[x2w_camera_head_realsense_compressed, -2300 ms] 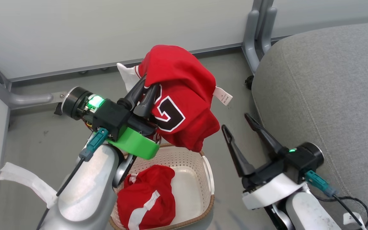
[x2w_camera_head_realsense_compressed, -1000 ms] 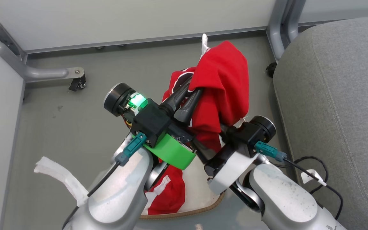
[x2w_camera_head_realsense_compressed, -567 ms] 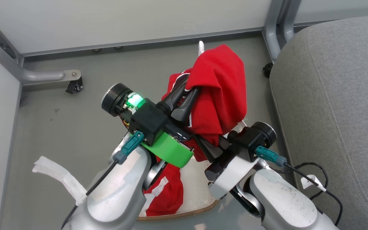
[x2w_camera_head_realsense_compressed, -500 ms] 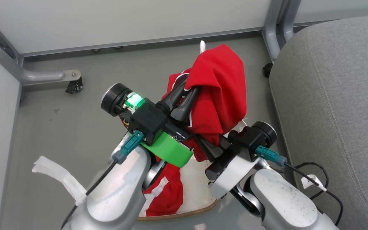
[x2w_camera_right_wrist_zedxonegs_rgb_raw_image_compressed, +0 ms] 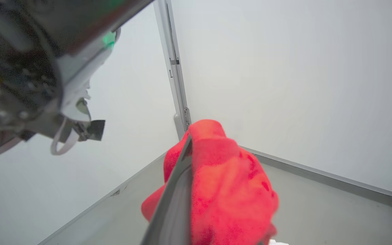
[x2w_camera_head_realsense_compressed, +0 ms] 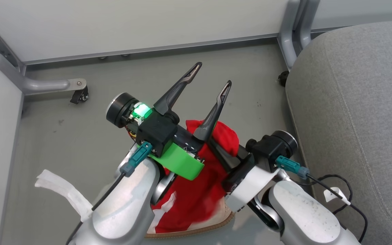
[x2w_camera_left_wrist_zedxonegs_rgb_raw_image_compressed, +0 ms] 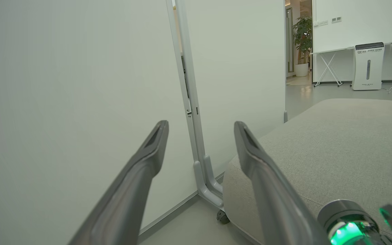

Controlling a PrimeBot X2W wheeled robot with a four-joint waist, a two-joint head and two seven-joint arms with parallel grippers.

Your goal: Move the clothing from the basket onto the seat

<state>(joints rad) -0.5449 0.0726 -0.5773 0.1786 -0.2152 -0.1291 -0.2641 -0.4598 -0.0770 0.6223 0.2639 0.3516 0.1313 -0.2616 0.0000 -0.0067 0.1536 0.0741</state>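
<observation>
My left gripper stands open above the basket, nothing between its fingers. Just below it my right gripper is shut on the red clothing, whose bunched top wraps the fingertips. That garment hangs down into the cream basket with the brown rim. More red cloth with a white stripe lies in the basket, partly behind my left forearm. The grey seat rises at the right, bare.
Pale partition walls close off the back and left. A grey foot with a castor lies on the floor at the left, and a metal post stands by the seat's corner. A black cable trails beside my right forearm.
My left gripper has opened and let go of the red garment. The garment has dropped from that gripper's fingers and now hangs from the shut right gripper over the basket.
</observation>
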